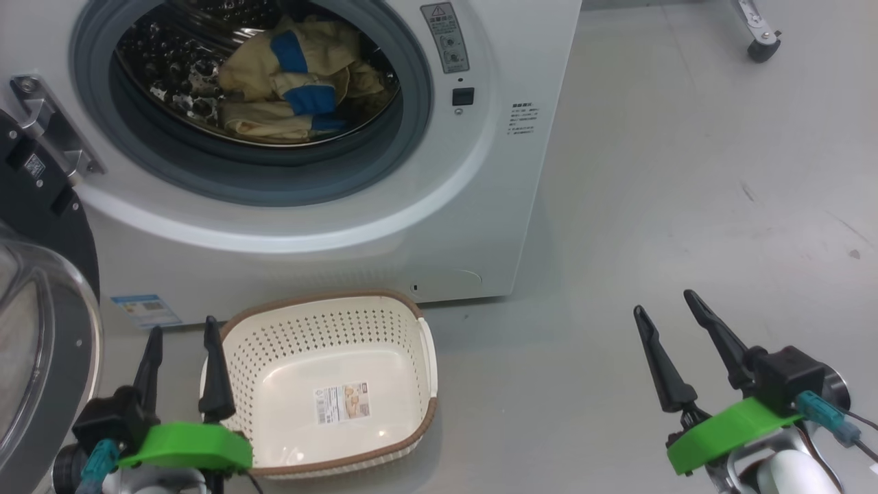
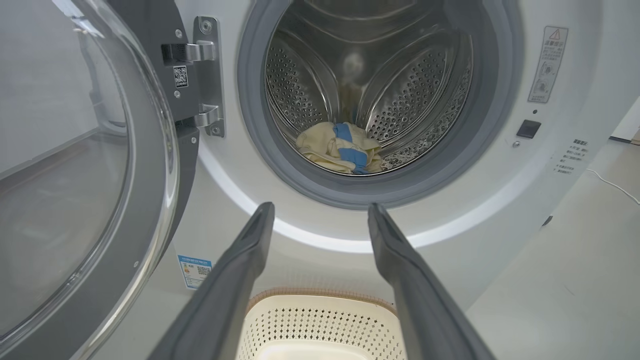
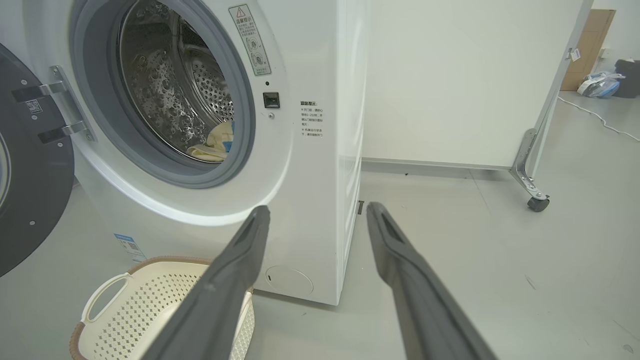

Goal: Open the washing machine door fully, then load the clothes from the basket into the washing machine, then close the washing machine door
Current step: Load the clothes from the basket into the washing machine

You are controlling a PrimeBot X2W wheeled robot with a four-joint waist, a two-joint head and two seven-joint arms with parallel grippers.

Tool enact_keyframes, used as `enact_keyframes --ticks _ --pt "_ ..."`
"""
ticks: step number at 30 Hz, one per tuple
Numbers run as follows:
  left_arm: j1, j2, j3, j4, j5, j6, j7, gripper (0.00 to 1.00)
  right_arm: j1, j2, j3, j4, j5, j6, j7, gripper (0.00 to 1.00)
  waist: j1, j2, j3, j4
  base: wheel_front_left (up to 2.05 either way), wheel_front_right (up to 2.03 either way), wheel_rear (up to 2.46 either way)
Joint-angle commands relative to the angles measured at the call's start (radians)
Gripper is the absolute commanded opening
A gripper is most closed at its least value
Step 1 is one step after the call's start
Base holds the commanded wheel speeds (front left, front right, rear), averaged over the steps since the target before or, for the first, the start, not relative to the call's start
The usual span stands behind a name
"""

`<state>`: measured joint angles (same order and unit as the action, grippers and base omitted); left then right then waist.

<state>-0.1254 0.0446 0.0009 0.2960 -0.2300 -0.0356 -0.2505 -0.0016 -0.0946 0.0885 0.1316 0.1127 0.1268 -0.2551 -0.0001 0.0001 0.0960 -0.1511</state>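
The white washing machine (image 1: 480, 171) stands with its round door (image 1: 41, 329) swung open to the left on its metal hinge (image 2: 205, 75). Pale yellow clothes with blue patches (image 1: 295, 82) lie inside the steel drum (image 2: 345, 147). On the floor in front sits the cream basket (image 1: 329, 384), holding only its label sticker. My left gripper (image 1: 182, 329) hovers open at the basket's left rim, between basket and door. My right gripper (image 1: 665, 305) is open over bare floor, well to the right of the basket, with nothing between its fingers.
A white partition panel on a castor foot (image 3: 537, 202) stands behind and to the right of the machine. Grey floor (image 1: 686, 171) stretches to the right. A box and bags (image 3: 600, 82) lie far back right.
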Motion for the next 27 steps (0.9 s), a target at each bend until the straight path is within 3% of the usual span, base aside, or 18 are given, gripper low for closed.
enact_keyframes --ticks 1,27 --pt "0.007 0.008 0.041 -0.049 0.006 -0.003 -0.011 1.00 -0.001 -0.021 0.013 -0.030 -0.007 0.004 -0.007 1.00 0.0001 -0.0001 -0.005 -0.003 0.00 0.00 0.00" --pt "0.200 0.006 0.080 -0.175 -0.038 0.015 -0.011 1.00 0.050 -0.012 -0.009 -0.025 -0.015 0.004 -0.007 1.00 0.0001 -0.0001 -0.053 -0.030 0.00 0.00 0.00"
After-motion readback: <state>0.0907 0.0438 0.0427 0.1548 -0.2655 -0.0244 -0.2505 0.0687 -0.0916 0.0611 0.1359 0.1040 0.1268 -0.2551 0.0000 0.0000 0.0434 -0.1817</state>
